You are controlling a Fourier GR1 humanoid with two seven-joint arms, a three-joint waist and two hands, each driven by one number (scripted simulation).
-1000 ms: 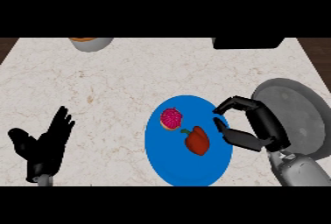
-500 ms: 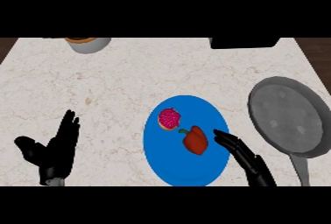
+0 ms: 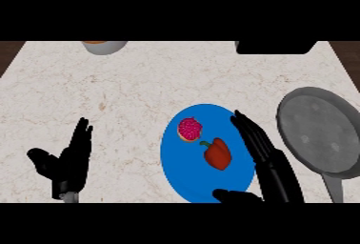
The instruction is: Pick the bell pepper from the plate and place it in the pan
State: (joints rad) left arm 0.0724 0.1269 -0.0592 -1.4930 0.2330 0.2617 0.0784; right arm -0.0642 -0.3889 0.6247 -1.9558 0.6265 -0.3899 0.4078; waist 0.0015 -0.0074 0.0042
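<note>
A red bell pepper [image 3: 218, 154] lies on a blue plate [image 3: 175, 167] at lower centre of the frame, its green stem pointing toward the upper left, with the robot's right hand [image 3: 265, 164] just to its right. The hand is released, its fingers [image 3: 247, 131] straight and stretched toward the top of the frame along the plate's right side, while its thumb [image 3: 235, 195] crosses the plate's lower rim below the pepper; whether any part of the hand touches the pepper cannot be told. A pink-topped doughnut [image 3: 190, 129] sits on the same plate, just up and left of the pepper and apart from it. At the right of the frame a grey pan [image 3: 320, 136] rests on the marble counter [image 3: 126, 90], its handle [image 3: 336, 188] running down to the lower edge; the hand stands between the pepper and the pan. The robot's left hand [image 3: 67, 164] rests open at lower left, fingers up, well apart from the plate. Bare counter spreads across the upper left and centre of the frame. A grey bowl [image 3: 104, 46] is cut by the top edge at upper left, and a black object [image 3: 275, 46] is cut by the top edge at upper right, above the pan.
</note>
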